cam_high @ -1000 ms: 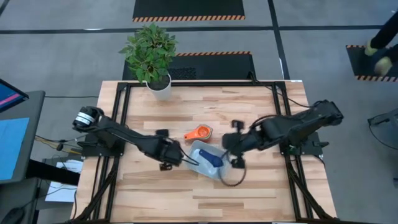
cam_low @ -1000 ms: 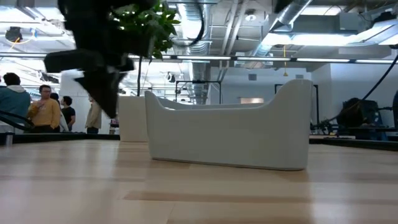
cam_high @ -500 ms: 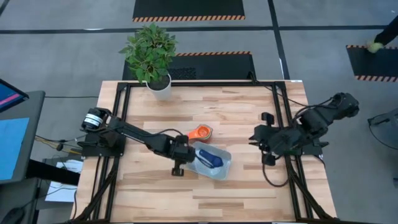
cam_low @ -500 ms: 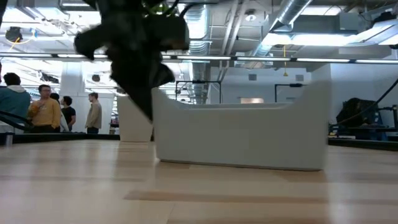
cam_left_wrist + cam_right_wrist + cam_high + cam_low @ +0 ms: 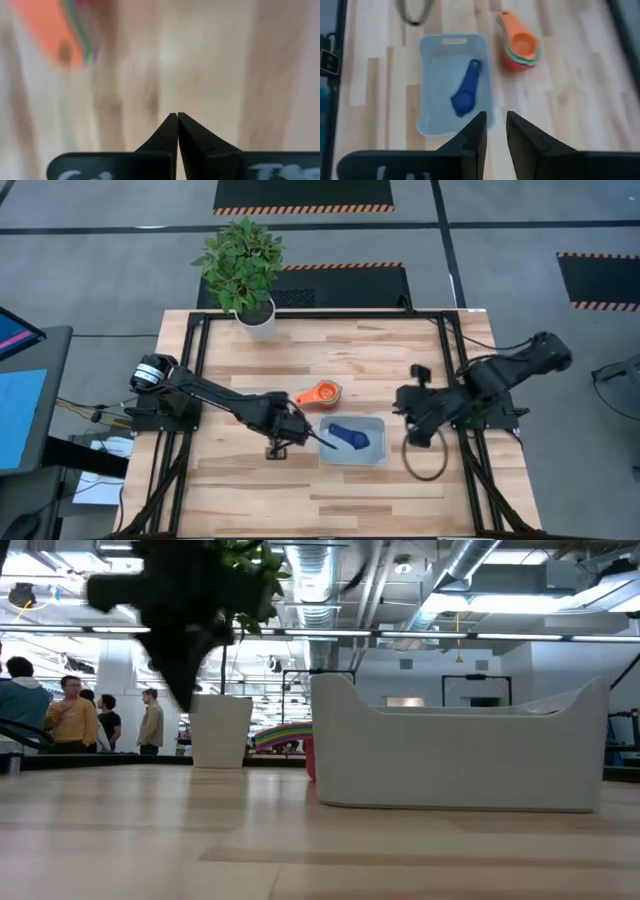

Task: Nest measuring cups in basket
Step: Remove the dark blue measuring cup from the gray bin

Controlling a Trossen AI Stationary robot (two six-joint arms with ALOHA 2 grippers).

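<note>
Midway through the nesting job, by the look of it: lying in the basket [image 5: 352,442], near the middle of the table [image 5: 230,480], just one dark blue cup [image 5: 350,436], handle slanted toward a corner. Just beside the basket, on its plant-pot side, touching nothing but wood, the nested stack [image 5: 320,393] with the orange cup on top and red, green and yellow rims peeking below in the right wrist view. Judging by that, stack not yet in the basket, dark blue one not yet joined to it. Left gripper [image 5: 298,432] low over the table at the basket's edge, fingers [image 5: 170,131] pressed together, holding nothing. Right gripper [image 5: 412,420] pulled back toward its own side, well apart from the basket, fingers [image 5: 476,132] slightly parted with nothing between them. Next move, probably: spread the right fingers, reach over the basket where the dark blue cup lies. No brand, label or writing legible on cups or basket; pale marks on the gripper bodies too smeared to read.
</note>
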